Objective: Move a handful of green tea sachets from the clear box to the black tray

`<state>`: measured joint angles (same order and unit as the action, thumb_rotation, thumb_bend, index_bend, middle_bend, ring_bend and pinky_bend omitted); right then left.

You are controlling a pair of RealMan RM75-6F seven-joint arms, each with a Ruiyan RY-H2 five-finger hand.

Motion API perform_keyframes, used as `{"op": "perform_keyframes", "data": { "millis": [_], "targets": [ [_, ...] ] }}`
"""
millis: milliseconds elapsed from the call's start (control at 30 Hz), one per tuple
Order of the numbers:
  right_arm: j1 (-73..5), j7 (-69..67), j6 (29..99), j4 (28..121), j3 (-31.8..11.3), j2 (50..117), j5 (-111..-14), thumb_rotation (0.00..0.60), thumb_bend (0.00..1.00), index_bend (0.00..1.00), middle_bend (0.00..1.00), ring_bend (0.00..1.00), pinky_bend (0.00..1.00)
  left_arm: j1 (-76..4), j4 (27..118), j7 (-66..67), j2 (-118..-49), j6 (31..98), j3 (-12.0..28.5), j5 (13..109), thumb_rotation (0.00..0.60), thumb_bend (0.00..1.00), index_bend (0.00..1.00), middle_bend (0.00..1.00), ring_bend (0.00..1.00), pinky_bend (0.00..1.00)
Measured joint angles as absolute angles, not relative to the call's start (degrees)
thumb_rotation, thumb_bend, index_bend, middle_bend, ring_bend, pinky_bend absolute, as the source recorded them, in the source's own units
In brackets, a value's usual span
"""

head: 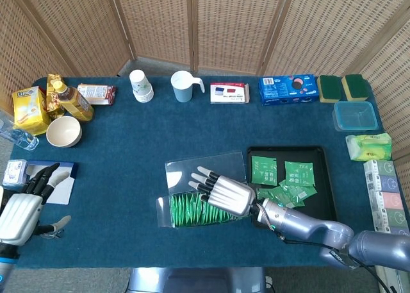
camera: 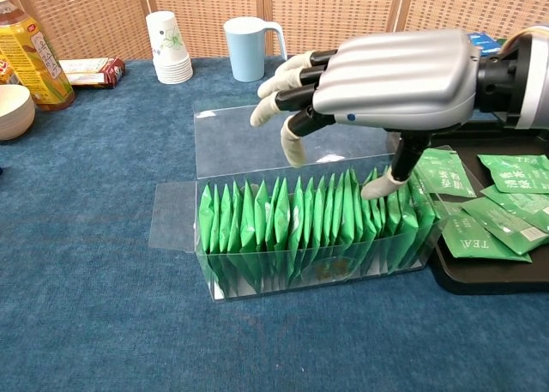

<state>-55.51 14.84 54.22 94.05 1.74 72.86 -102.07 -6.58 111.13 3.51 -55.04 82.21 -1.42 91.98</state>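
From my head view, my right hand (head: 224, 193) covers the right end of the sachet row (head: 195, 209) in the clear box (head: 202, 171), so I can't tell whether any fingertip touches a sachet. In the chest view the black tray (camera: 480, 280) runs off the right edge. My left hand (head: 22, 206) sits partly cut off at the frame's lower left corner.
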Motion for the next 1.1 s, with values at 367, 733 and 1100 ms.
{"op": "perform_keyframes", "data": {
  "millis": [367, 733, 1100],
  "targets": [
    [-56.4, 16.53, 52.51, 90.6, 1.8, 74.54, -104.26, 0.6, 0.0, 0.35, 0.15, 0.01, 0.04, -6.49, 110.99, 3.55, -55.2, 82.04, -1.5, 91.58, 0.6, 0.15, 0.13, 0.01, 0.0, 0.14],
    [-57.13, 17.27, 49.71, 89.24, 1.66, 76.04, -103.88, 0.6, 0.0, 0.34, 0.15, 0.01, 0.04, -6.73, 110.69, 3.35, -55.45, 81.67, -1.41, 91.48, 0.6, 0.15, 0.13, 0.01, 0.0, 0.14],
    [-58.18, 17.55, 47.64, 88.3, 0.73, 77.34, -102.81, 0.6, 0.0, 0.32, 0.15, 0.01, 0.04, -6.63, 110.45, 3.06, -55.39, 81.8, -1.47, 91.49, 0.6, 0.15, 0.13, 0.01, 0.0, 0.14]
  ]
}}
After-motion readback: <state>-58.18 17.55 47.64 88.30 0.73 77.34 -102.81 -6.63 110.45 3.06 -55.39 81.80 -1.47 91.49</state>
